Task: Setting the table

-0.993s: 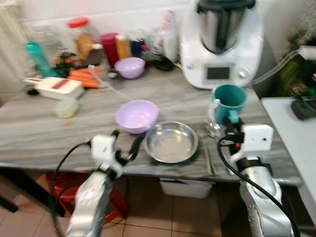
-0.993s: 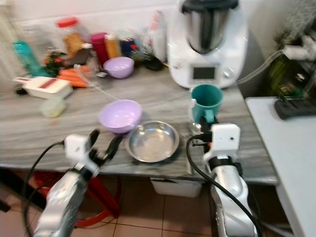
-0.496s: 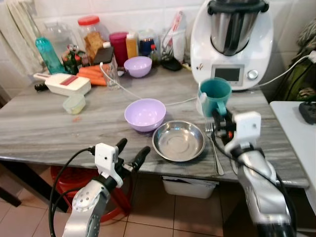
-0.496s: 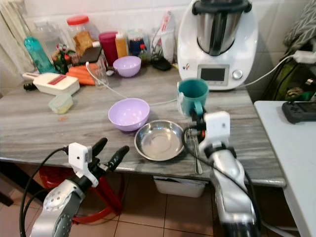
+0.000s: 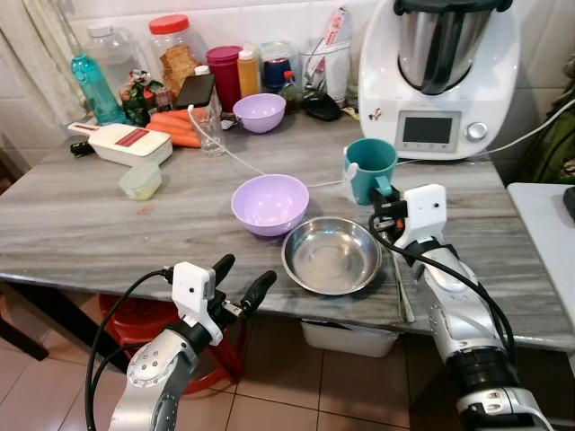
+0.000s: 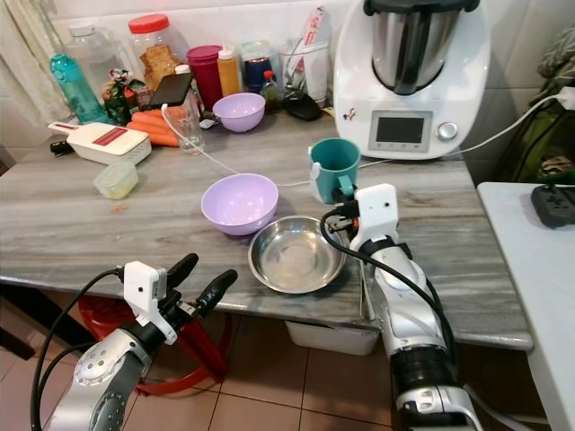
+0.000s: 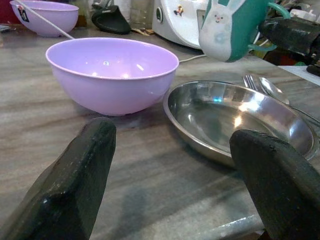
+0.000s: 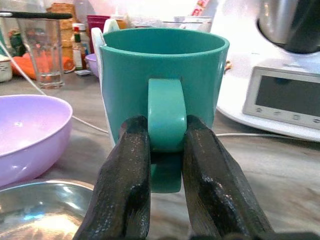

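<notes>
Right tool (image 8: 166,150) clamping teal mug (image 8: 162,80) handle, mug directly ahead

Bright, even daylight and sharp head views; glare glints on the steel plate (image 7: 240,125), and wrist-view backgrounds blur softly.

My two arms are silver, each with a white boxy wrist block, looped black cables, and a gripper of two long black fingers (image 7: 75,185).

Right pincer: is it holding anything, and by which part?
The right pincer grips the teal mug by its handle, one finger on each side. The left pincer holds nothing.
</notes>
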Motion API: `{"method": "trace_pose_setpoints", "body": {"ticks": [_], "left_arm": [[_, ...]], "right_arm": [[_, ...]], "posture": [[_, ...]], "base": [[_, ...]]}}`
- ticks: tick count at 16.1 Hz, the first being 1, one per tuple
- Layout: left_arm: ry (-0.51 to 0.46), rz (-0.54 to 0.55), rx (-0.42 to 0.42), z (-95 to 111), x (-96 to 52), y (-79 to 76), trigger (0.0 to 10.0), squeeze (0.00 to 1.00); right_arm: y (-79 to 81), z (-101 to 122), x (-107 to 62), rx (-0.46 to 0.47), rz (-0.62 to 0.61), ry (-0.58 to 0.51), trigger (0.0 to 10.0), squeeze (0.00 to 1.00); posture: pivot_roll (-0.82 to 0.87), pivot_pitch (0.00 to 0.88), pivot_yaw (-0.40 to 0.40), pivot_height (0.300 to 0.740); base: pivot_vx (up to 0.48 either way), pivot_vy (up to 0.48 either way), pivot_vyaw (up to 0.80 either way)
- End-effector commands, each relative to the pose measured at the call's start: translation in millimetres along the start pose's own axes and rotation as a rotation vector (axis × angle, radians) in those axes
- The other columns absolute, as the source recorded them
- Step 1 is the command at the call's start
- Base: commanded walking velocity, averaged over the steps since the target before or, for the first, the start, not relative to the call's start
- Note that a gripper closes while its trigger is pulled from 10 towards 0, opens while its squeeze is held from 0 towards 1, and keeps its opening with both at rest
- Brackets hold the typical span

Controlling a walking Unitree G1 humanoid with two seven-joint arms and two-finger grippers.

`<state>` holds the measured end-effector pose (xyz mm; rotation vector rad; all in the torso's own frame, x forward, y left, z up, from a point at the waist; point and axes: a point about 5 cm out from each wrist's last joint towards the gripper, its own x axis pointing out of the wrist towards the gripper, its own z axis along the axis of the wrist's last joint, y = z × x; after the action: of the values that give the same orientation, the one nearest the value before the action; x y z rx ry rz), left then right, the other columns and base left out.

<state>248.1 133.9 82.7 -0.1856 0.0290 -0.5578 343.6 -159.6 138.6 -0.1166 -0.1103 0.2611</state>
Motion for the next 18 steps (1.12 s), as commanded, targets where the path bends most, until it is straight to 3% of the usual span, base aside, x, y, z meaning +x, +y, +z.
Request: {"method": "trace_pose_setpoints", "body": {"ticks": [1, 10, 14, 15, 16, 17, 18], "left_arm": [[-0.002, -0.006, 0.004, 4, -1.8, 1.6, 10.0, 0.00], [-0.021, -0.161, -0.071, 9, 2.3, -11.5, 10.0, 0.00], [-0.021, -0.168, -0.075, 10, 2.8, -12.4, 10.0, 0.00], [-0.020, -0.170, -0.075, 10, 2.5, -12.8, 10.0, 0.00], [-0.019, -0.171, -0.076, 10, 2.5, -13.1, 10.0, 0.00], [-0.018, -0.171, -0.076, 10, 2.5, -13.2, 10.0, 0.00], [-0.017, -0.170, -0.076, 10, 2.5, -13.3, 10.0, 0.00]], "right_arm": [[2.3, 5, 7.3, -0.004, 0.024, -0.027, 10.0, 0.00], [0.8, -11, 17.3, 0.005, 0.041, 0.005, 10.0, 0.00], [3.1, -16, 18.8, 0.019, 0.050, 0.024, 10.0, 0.00], [2.8, -17, 19.5, 0.023, 0.050, 0.023, 10.0, 0.05], [2.6, -17, 19.5, 0.025, 0.051, 0.024, 10.0, 0.86], [2.6, -18, 19.3, 0.027, 0.051, 0.025, 10.0, 1.00], [3.5, -19, 18.6, 0.026, 0.055, 0.028, 10.0, 1.00]], "posture": [[-0.07, 0.040, 0.108, 0.740], [-0.07, 0.038, 0.108, 0.740], [-0.07, 0.039, 0.111, 0.740], [-0.06, 0.040, 0.110, 0.740], [-0.06, 0.040, 0.110, 0.740], [-0.06, 0.040, 0.110, 0.740], [-0.06, 0.039, 0.111, 0.740]], "base": [[0.000, 0.000, 0.00], [0.000, 0.000, 0.00], [0.000, 0.000, 0.00], [0.000, 0.000, 0.00], [0.000, 0.000, 0.00], [0.000, 0.000, 0.00], [0.000, 0.000, 0.00]]}}
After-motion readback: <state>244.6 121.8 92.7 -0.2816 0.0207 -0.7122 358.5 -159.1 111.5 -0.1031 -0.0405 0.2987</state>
